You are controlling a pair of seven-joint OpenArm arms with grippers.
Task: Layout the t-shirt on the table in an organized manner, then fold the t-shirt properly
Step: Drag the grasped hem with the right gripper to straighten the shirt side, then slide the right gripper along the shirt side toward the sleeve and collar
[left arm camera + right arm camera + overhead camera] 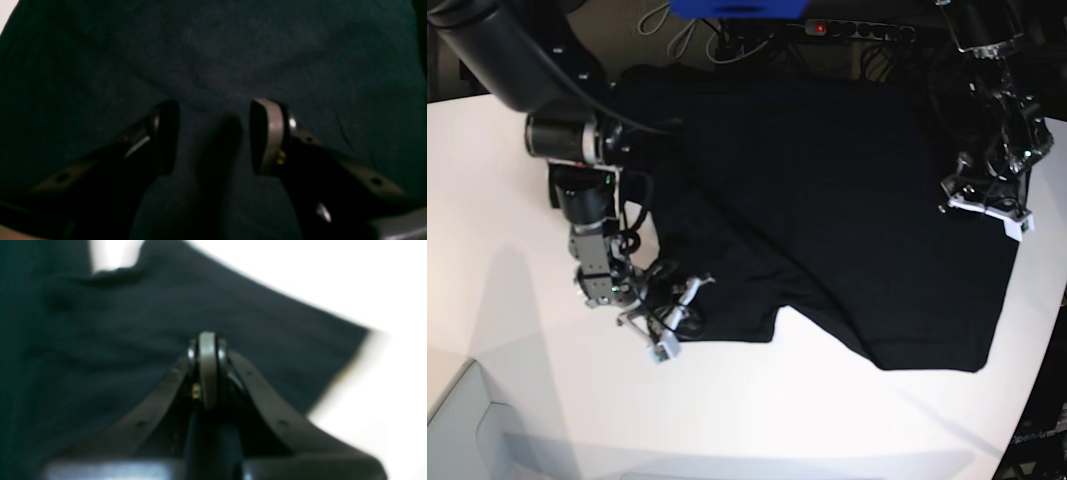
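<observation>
Shirt (847, 200) lies spread over the far half of the white surface (507, 200), black side up, no print showing from where you look. Your left hand (213, 133) sits on the base view's right, over the shirt's side edge; its wrist view is filled with dark cloth and the two fingers stand apart, a clear gap of fabric between them, nothing held. One finger pad (272, 133) shows a pale grey rim, rounded like a paddle; the other is all black. Whether the tips touch the cloth, you cannot tell. Your right hand (677, 305) sits on the base view's left, at the shirt's near-left corner, by the sleeve. In its wrist view the right hand (207, 366) has its fingers pressed together, only a thin grey pad edge between them, with a sleeve-shaped flap of cloth spread beyond, ending in a straight hem against the white surface (383, 280). That view is blurred; whether a pinch of fabric is caught between the fingers, you cannot tell. Cloth reads matte, soft, with shallow wrinkles and a diagonal fold running from the upper left toward the lower hem. Lower hem is uneven: a notch near the middle, the right portion hanging lower. Surface is smooth, glossy, curved along the near edge.
</observation>
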